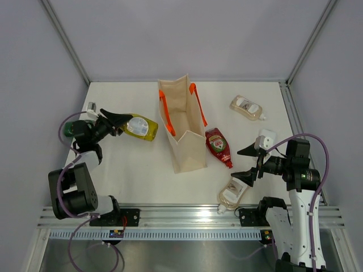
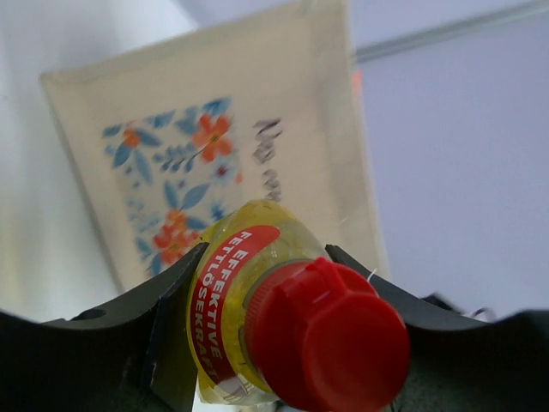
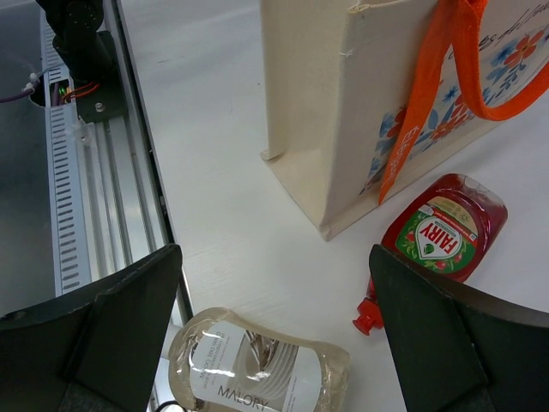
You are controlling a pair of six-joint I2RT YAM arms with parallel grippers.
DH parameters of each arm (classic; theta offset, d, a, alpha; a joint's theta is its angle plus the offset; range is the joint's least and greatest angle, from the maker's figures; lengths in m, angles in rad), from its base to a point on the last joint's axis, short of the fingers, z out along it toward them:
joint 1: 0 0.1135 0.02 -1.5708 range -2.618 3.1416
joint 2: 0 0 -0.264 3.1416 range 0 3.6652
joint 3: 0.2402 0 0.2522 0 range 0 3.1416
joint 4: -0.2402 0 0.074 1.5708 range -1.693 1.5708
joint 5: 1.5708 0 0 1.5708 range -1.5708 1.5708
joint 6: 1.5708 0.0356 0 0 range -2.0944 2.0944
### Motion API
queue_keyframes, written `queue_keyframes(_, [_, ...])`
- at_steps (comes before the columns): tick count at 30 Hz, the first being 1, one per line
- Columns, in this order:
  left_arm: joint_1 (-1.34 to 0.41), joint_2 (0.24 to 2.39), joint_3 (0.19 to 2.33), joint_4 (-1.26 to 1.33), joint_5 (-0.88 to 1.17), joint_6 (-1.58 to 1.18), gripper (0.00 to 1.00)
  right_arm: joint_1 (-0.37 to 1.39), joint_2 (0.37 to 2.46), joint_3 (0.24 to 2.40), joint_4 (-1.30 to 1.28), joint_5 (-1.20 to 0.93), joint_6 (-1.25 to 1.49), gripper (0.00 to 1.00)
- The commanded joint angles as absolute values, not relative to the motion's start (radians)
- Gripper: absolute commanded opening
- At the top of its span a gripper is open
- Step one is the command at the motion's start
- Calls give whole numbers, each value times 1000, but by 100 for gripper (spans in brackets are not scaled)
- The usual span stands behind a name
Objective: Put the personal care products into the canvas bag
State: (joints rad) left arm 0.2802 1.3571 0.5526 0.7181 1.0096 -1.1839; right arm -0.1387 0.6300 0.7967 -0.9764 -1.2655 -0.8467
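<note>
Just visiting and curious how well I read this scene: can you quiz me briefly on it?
1. True or false: the left pincer grips the yellow plastic squeeze bottle with a red cap.
2. Relative to the beige canvas bag with orange handles, the red plastic squeeze bottle lies: A) inside; B) on the table beside it; C) atop it.
3. Fill in: the right pincer is ___.
Key: 1 true; 2 B; 3 open.

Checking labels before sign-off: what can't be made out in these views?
- Top external: green item mostly hidden under the left arm; identity unclear.
- Top external: canvas bag floor hidden by its own walls; contents unknown.
- Left wrist: yellow bottle body cut off by the bottom edge.
- Right wrist: near pouch cut off by the bottom edge.
</note>
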Motion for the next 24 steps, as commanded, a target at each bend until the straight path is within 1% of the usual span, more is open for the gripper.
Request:
queue_keyframes(1, [325, 1348, 548, 1348, 939, -1679, 0, -144, 617, 787, -942, -1264, -833, 99])
queue_keyframes(3, [327, 1362, 541, 1449, 890, -1751, 0, -144, 615, 785, -939, -1264, -830, 100])
queue_keyframes(7, [322, 1335, 546, 1457, 758, -1847, 0, -146, 614, 778, -924, -1269, -819, 100])
queue_keyframes(12, [261, 1270, 647, 1304, 670, -1841, 0, -146, 607, 770, -905, -1272, -804, 100])
queue_keyframes(18, [124, 1292, 797, 1172, 594, -1796, 0, -146, 598, 767, -905, -1270, -802, 100])
queue_keyframes(21, [42, 1319, 891, 1068, 572, -1726, 0, -146, 594, 765, -907, -1267, -804, 99])
queue_keyframes(22, [22, 1328, 919, 1033, 578, -1662, 0, -146, 594, 765, -908, -1267, -802, 99])
queue_keyframes(24, [-41, 1357, 1014, 877, 592, -1573, 0, -146, 591, 765, -907, -1264, -802, 99])
